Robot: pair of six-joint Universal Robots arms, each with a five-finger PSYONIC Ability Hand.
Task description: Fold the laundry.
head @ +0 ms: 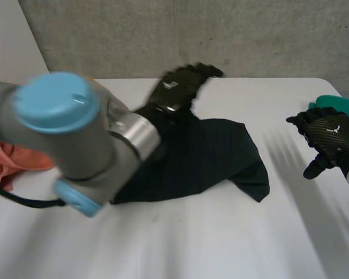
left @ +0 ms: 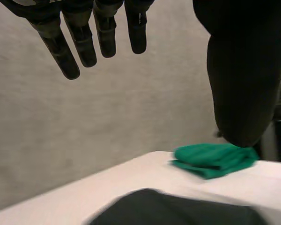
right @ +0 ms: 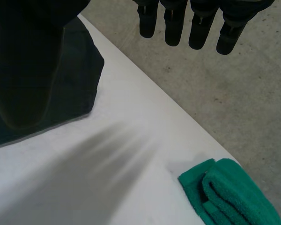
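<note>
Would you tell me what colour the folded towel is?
Green; the towel shows best in the right wrist view.

Bright diffuse light; white table (head: 221,244) evenly lit (grey wall (head: 250,35) dimmer).

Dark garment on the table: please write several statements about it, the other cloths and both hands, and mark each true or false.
1. The dark garment lies in the middle of the table. True.
2. The left hand grips the garment. False: its fingers are straight and hold nothing.
3. A folded green cloth lies near the right hand. True.
4. The orange cloth lies on the dark garment. False: it lies apart, at the table's left side.
5. The right hand is open and empty. True.
</note>
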